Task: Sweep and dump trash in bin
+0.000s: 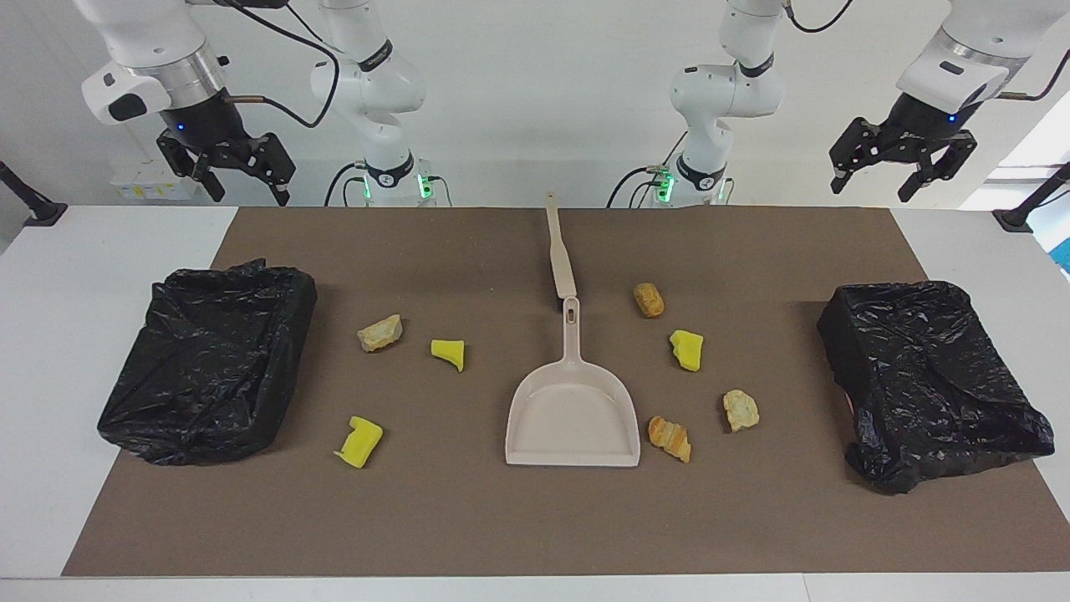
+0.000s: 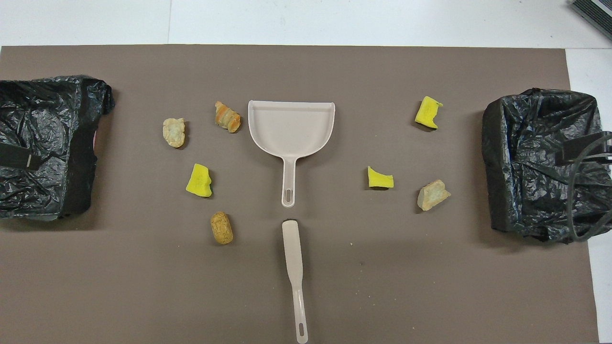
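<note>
Both arms wait raised. The left gripper hangs with its fingers spread, holding nothing, high over the left bin. The right gripper hangs likewise, fingers spread and holding nothing, high over the right bin.

A brown mat covers the table's middle. Nearest the robots on it lies the brush, flat along the centre line, its handle pointing toward the robots. The dustpan lies just farther out, its handle end close to the brush head, its mouth facing away from the robots. It holds nothing.

The trash consists of seven scraps, all lying loose on the mat. Toward the left arm's end lie four: a brown lump beside the brush head, a yellow chunk farther out, then a pale lump and a striped crust just beside the pan's mouth. Toward the right arm's end lie three: a tan lump, a yellow wedge beside it, and a yellow block farthest out.

Two bins lined with black bags stand at the mat's ends: the left bin and the right bin.
</note>
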